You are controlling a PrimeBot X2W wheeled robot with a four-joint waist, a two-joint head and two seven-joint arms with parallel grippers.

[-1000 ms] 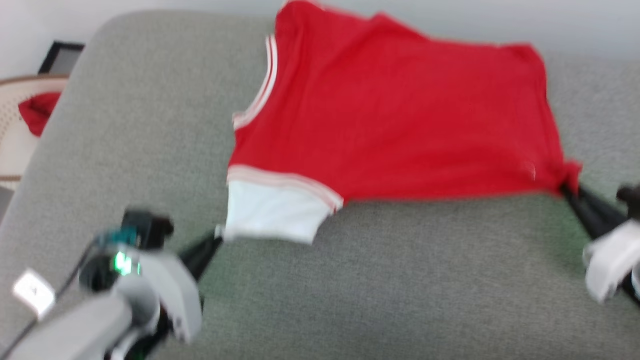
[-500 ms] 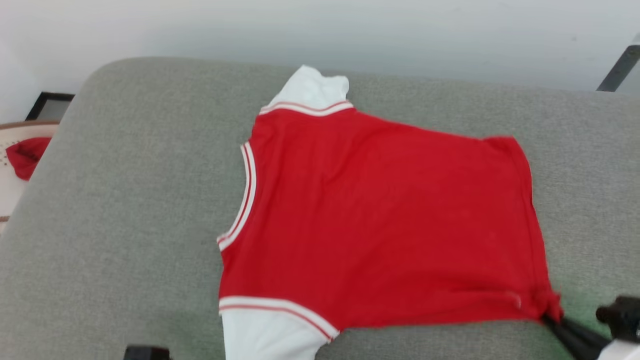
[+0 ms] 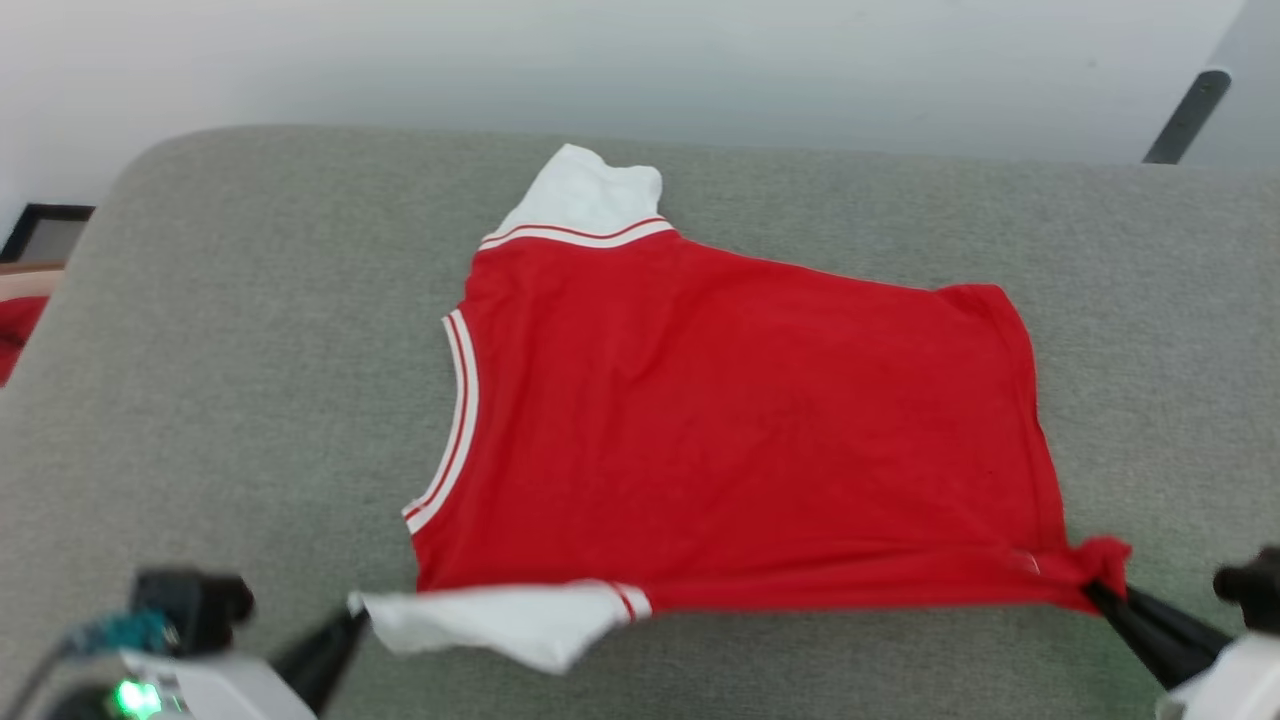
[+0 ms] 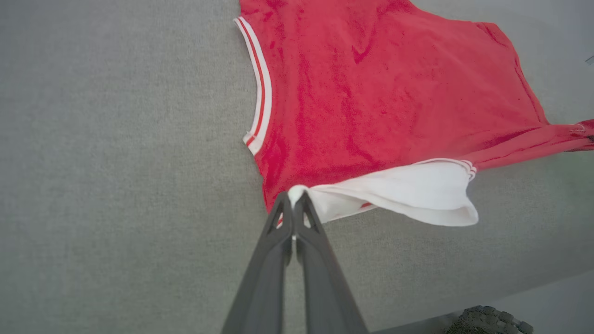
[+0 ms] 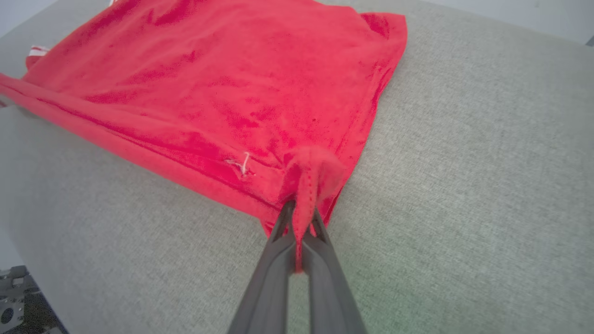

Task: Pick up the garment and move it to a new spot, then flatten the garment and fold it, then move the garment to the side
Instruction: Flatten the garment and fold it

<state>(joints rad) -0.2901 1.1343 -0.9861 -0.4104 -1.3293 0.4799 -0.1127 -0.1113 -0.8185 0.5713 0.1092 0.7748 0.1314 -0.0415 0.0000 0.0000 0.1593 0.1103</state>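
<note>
The garment (image 3: 720, 430), a red jersey with white sleeves and striped trim, is spread on the grey cushion (image 3: 250, 350). Its near edge is lifted and stretched between both grippers. My left gripper (image 3: 352, 618) is shut on the tip of the near white sleeve (image 3: 480, 620); in the left wrist view the left gripper (image 4: 295, 200) pinches that sleeve's (image 4: 408, 190) corner. My right gripper (image 3: 1098, 596) is shut on the near hem corner, and in the right wrist view the right gripper (image 5: 300, 218) has bunched red cloth of the garment (image 5: 222, 83) between its fingers. The far white sleeve (image 3: 585, 195) lies flat.
The grey cushion's far edge meets a pale wall (image 3: 640, 60). A small red cloth (image 3: 12, 330) lies beyond the cushion's left edge beside a dark frame (image 3: 45, 228). A dark bar (image 3: 1185, 115) leans at the upper right. Bare cushion surrounds the garment.
The head camera has tilted, shifting the whole picture. The near white sleeve, flat before, now hangs stretched and folded from the left gripper, and the near hem is pulled taut.
</note>
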